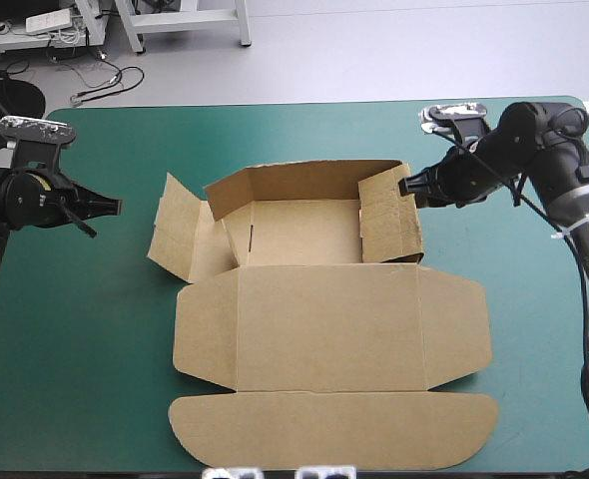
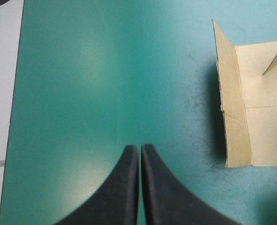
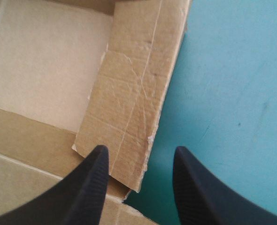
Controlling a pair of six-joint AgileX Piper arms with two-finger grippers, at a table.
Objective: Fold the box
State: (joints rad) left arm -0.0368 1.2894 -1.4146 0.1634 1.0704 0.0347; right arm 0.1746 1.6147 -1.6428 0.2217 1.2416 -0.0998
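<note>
The brown box (image 1: 324, 329) lies in the middle of the teal-green table, its far wall and right side wall raised, its left flap (image 1: 180, 239) splayed outward and the lid flat toward the near edge. My right gripper (image 1: 406, 186) stands open at the raised right wall (image 3: 129, 103), one finger over the board, the other over the cover, nothing clamped between them. My left gripper (image 1: 115, 206) is shut and holds nothing, hovering left of the box. Ahead of it and to one side shows the splayed left flap (image 2: 251, 108).
Teal-green cover (image 1: 75, 329) lies bare on the left and along the far edge (image 1: 304, 125). The table's left edge (image 2: 16, 93) shows in the left wrist view, with pale floor beyond it.
</note>
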